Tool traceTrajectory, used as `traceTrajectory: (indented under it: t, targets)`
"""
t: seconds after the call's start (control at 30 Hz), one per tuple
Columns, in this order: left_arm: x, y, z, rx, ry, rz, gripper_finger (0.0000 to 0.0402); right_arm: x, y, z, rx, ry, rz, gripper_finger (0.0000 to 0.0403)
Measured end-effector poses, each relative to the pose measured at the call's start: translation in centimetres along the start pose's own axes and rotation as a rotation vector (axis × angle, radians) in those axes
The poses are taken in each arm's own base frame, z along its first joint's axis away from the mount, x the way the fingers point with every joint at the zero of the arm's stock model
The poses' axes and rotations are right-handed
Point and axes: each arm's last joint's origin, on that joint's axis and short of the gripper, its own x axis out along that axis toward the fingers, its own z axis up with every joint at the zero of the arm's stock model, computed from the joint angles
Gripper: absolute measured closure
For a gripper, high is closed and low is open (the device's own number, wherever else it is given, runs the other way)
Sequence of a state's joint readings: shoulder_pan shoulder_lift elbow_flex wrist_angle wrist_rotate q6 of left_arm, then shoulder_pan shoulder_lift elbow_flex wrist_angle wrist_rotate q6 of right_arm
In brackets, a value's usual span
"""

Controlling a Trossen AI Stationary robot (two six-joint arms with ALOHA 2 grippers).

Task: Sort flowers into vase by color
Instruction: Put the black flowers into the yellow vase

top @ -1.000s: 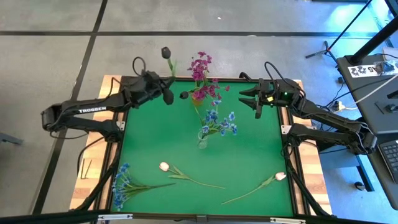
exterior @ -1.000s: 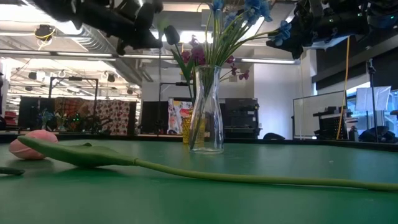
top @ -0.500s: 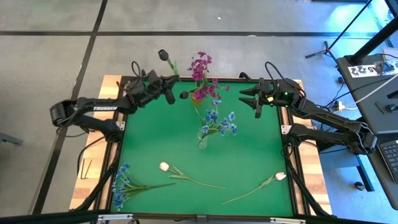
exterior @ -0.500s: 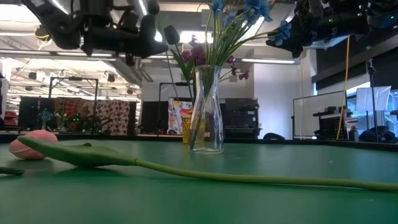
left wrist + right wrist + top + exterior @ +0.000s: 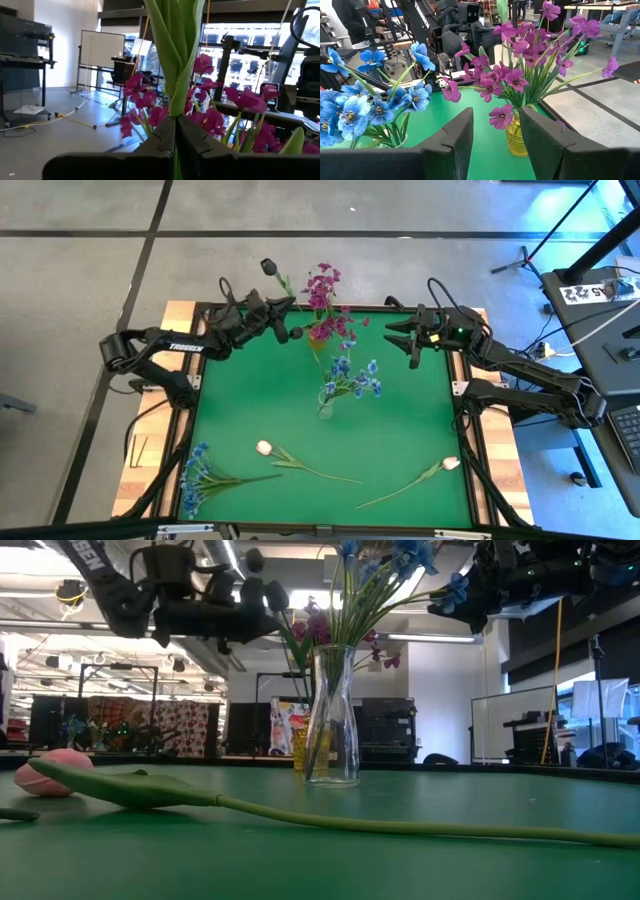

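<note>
While the left end effector (image 5: 283,321) hangs over the far edge of the green desk (image 5: 250,405) in the high view, its fingers are clamped together on the stem of a dark-budded flower (image 5: 268,267), right beside the magenta spray (image 5: 322,288) standing in a yellow vase (image 5: 318,332). The right end effector (image 5: 397,338) waits near the far right corner, fingers apart and holding nothing. A blue spray (image 5: 352,377) stands in the clear vase (image 5: 326,410) mid-desk; another blue spray (image 5: 198,473) lies at the near left, and 2 white-pink tulips (image 5: 264,448) (image 5: 451,463) lie along the near side. From the low view, a tulip (image 5: 45,772) lies across the foreground before the clear vase. Through the left wrist view, the closed fingers (image 5: 160,142) pinch a green stem (image 5: 177,60) before magenta blossoms. Through the right wrist view, the spread fingers (image 5: 451,142) frame the yellow vase.
</note>
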State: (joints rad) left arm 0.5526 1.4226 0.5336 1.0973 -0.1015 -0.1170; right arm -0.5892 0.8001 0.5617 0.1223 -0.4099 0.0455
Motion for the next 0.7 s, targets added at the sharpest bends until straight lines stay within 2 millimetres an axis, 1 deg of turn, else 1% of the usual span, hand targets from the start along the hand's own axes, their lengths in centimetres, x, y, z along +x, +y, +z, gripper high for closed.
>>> traceTrajectory:
  t: [0.17, 0.37, 0.5, 0.7]
  targets:
    - [1.3, -0.2, -0.1, 0.025, -0.001, -0.019, 0.0401, 0.0, 0.0, 0.0, 0.004, 0.000, 0.000, 0.0243]
    - [2.4, -0.2, -0.7, 0.044, 0.019, -0.017, 0.0401, 0.0, 0.0, 0.0, 0.005, 0.000, 0.001, 0.0243]
    - [2.6, -0.1, -1.4, 0.049, 0.044, -0.014, 0.0401, 0.0, 0.0, 0.0, 0.005, 0.000, 0.001, 0.0243]
    - [2.6, -0.1, -1.9, 0.083, 0.087, -0.004, 0.0401, 0.0, 0.0, 0.0, 0.006, 0.001, 0.002, 0.0243]
